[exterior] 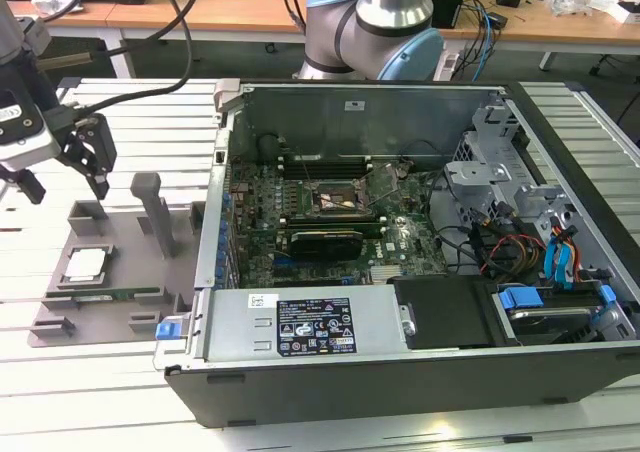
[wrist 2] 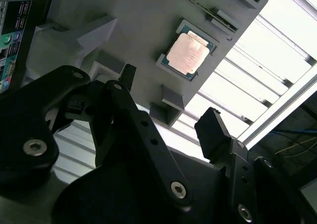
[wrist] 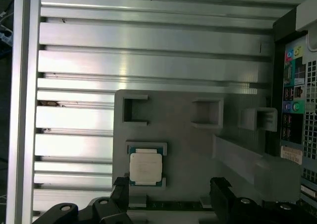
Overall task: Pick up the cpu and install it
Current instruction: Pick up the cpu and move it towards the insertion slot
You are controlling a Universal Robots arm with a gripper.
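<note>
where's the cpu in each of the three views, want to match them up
Exterior view: the cpu lies on the grey tray at the exterior view's left, outside the case, near the gripper.
Second wrist view: the cpu sits in its tray recess, beyond the gripper.
First wrist view: the cpu sits in the same recess, close to the gripper.
Shared landmark: the tray.
</note>
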